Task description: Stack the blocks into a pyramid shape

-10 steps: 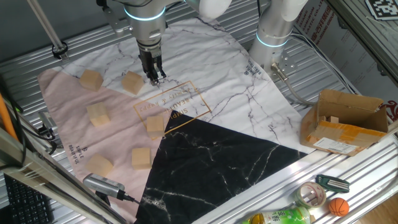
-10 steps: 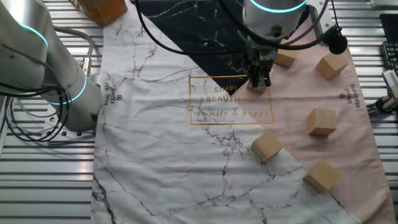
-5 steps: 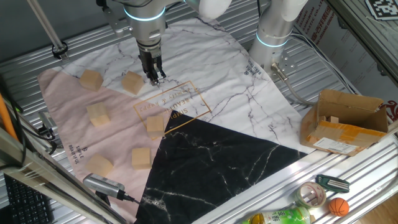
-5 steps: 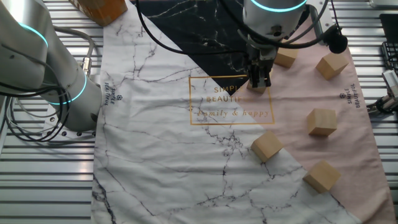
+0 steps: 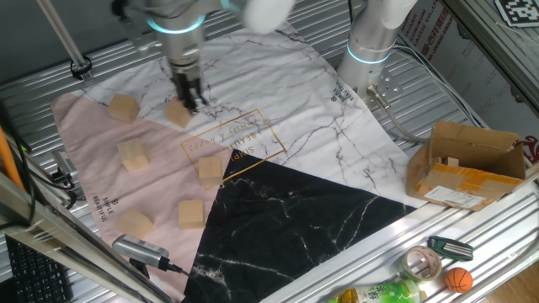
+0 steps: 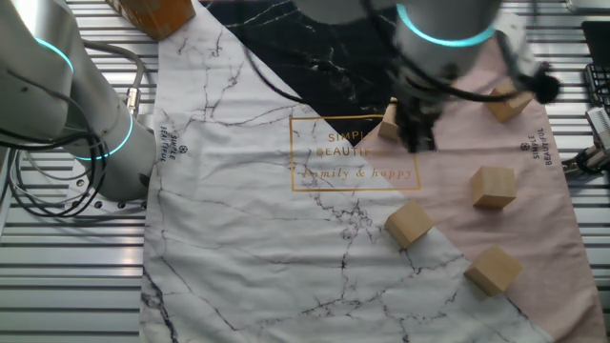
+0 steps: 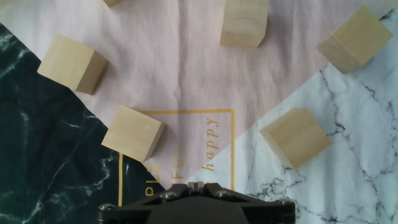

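Observation:
Several light tan wooden blocks lie apart and flat on the cloth, none stacked. In one fixed view my gripper point(image 5: 192, 104) hangs just right of one block point(image 5: 177, 114), with others at the left point(image 5: 124, 107), further forward point(image 5: 133, 154) and by the gold lettering point(image 5: 210, 170). In the other fixed view the gripper point(image 6: 419, 143) sits beside a partly hidden block point(image 6: 388, 124). The hand view shows the gripper point(image 7: 196, 185) shut and empty, with one block point(image 7: 132, 132) ahead on the left and another block point(image 7: 295, 137) ahead on the right.
A patterned cloth point(image 5: 278, 210) in marble, pink and black covers the table. A second robot arm point(image 5: 370, 46) stands at the back. A brown cardboard box point(image 5: 467, 164) sits at the right. A tape roll point(image 5: 421, 263) and a small ball point(image 5: 457, 279) lie near the front edge.
The arm has swung sideways over the cloth, left in one fixed view and right in the other, and now sits close to a block. The gripper stayed shut. No block moved.

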